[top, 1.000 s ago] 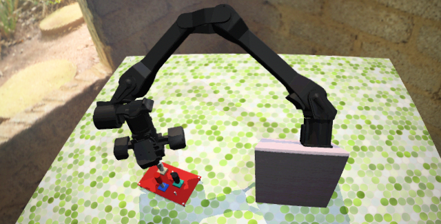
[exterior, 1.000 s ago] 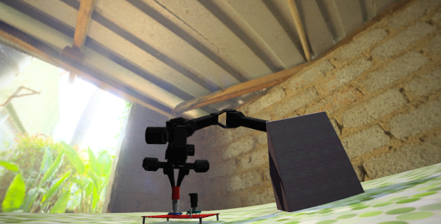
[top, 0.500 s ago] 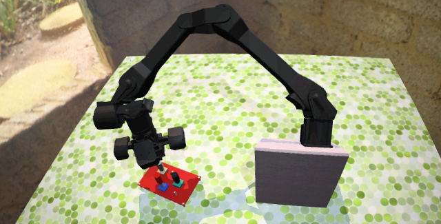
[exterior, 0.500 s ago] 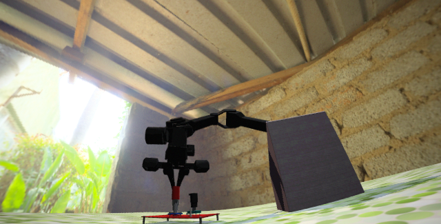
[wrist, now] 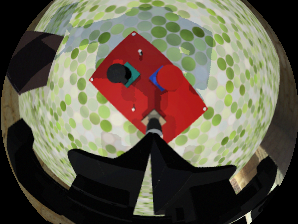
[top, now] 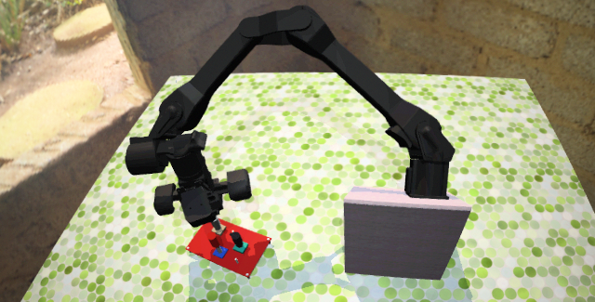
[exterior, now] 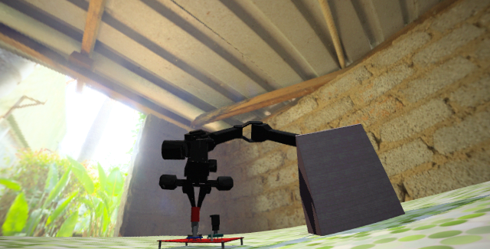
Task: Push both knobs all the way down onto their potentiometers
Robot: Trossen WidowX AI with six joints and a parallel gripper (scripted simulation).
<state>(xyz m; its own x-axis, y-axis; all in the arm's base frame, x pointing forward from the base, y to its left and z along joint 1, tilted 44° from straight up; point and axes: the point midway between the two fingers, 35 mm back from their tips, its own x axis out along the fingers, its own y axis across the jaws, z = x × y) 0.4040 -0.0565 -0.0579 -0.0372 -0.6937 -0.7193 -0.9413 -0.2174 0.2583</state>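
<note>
The red circuit board (top: 252,256) (exterior: 230,239) (wrist: 184,106) stands on short legs. A red knob (top: 213,239) (exterior: 195,214) (wrist: 169,78) stands high over the blue potentiometer (top: 220,253) (wrist: 154,80); shaft shows below it in the top view. A black knob (top: 236,239) (exterior: 215,222) (wrist: 118,73) stands over the teal potentiometer (top: 241,247) (wrist: 132,75), with a short gap below it. A grey knob or shaft (top: 218,225) (wrist: 154,132) rises from a beige potentiometer. My gripper (wrist: 152,136) is shut and empty, its tips at the grey piece's top; contact is unclear.
A large dark block (top: 402,242) (exterior: 348,180) with a pale top stands to the right of the board, in front of the arm's base (top: 429,177). A small upright pin (top: 236,260) (wrist: 140,52) stands on the board near the teal potentiometer.
</note>
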